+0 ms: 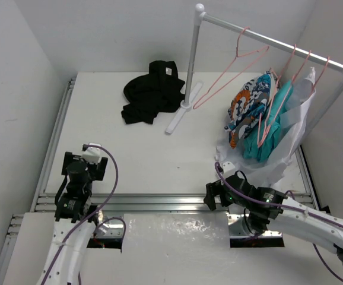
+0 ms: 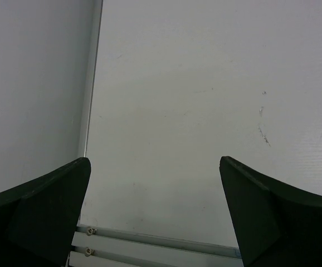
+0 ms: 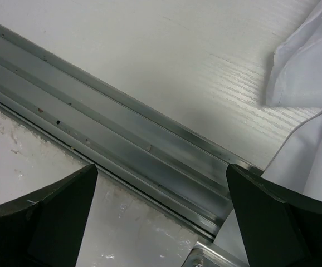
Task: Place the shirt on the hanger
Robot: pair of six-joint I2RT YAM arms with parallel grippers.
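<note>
The black shirt [image 1: 151,92] lies crumpled on the white table at the back, just left of the rack's post, with its white neck label [image 1: 170,71] showing. The bare pink hanger [image 1: 231,74] hangs by its hook on the left part of the white rail [image 1: 260,34]. My left gripper [image 1: 85,157] is open and empty over the table's front left; in the left wrist view [image 2: 154,161] only bare table shows between its fingers. My right gripper [image 1: 210,196] is open and empty at the front rail [image 3: 162,167]. Both are far from the shirt.
An orange-blue patterned garment [image 1: 248,107], a teal garment [image 1: 273,127] and a white sheet [image 1: 293,139] hang on other pink hangers at the right. The white sheet also shows in the right wrist view [image 3: 308,61]. The rack's post and foot [image 1: 183,113] stand mid-table. Aluminium rails [image 1: 159,202] edge the front.
</note>
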